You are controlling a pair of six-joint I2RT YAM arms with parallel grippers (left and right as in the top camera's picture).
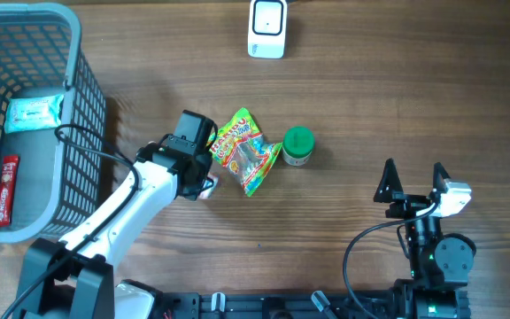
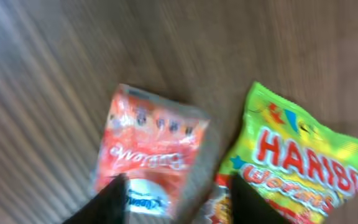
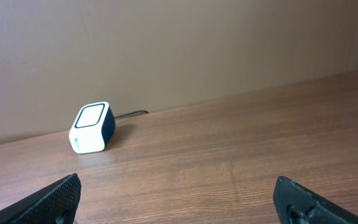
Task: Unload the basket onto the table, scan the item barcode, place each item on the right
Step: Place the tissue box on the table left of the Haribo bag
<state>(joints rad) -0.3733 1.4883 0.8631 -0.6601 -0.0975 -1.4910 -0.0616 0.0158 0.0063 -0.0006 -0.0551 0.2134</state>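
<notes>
Task progress, placed relative to the Haribo bag (image 1: pixel 244 151). The left gripper (image 2: pixel 178 182) hangs low over a red sachet (image 2: pixel 148 149) that lies flat on the table (image 1: pixel 397 80) just left of the bag. Its two fingers stand apart with the sachet's near end between them and no grip on it, though the wrist view is blurred. The scanner (image 1: pixel 267 28) stands well beyond the bag, at the far edge, with nothing presented to its window. A green-lidded jar (image 1: pixel 297 146) sits just right of the bag, and a basket (image 1: pixel 76 35) holding other packets stands far to its left. The right gripper (image 1: pixel 413 170) waits well to the right, jaws wide and empty. By appearance no item is lifted, as the left gripper has just set the sachet down and let it go.
</notes>
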